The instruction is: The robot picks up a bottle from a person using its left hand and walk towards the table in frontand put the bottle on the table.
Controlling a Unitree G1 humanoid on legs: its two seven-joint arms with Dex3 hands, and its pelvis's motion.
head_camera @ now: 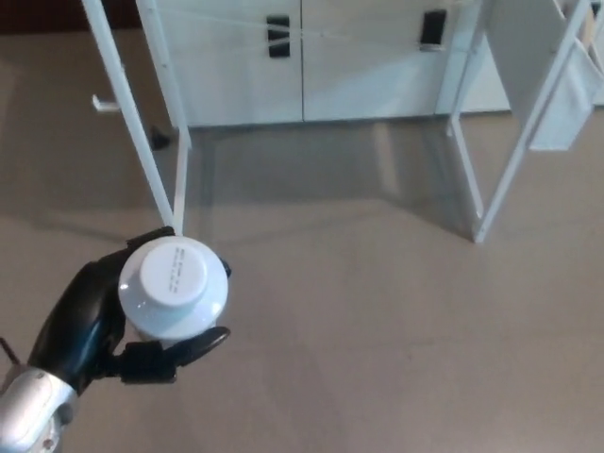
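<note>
**A:** Where's the bottle (173, 288) right now?

**B:** Near left of the scene, in the left hand (94, 326). We're looking down on its white cap. The black thumb and fingers are clenched around the body below the cap. The right hand doesn't show at all.

**A:** And the table (132, 94)?

**B:** Only its white legs are visible on the far side, with a pale cabinet (311, 66) behind them. One leg stands just beyond the bottle, and the others are well apart to the right. The tabletop is out of frame, so I can't tell how high it sits.

**A:** So what's the step in hand?

**B:** The carry, I'd say, with the placing not yet begun. To do it well, hold the bottle upright in a firm grip and walk steadily over the bare floor (377, 330). Steer the hand clear of that nearest leg. Raise the bottle above the table edge before reaching in, and open the hand only once the base sits flat.
</note>
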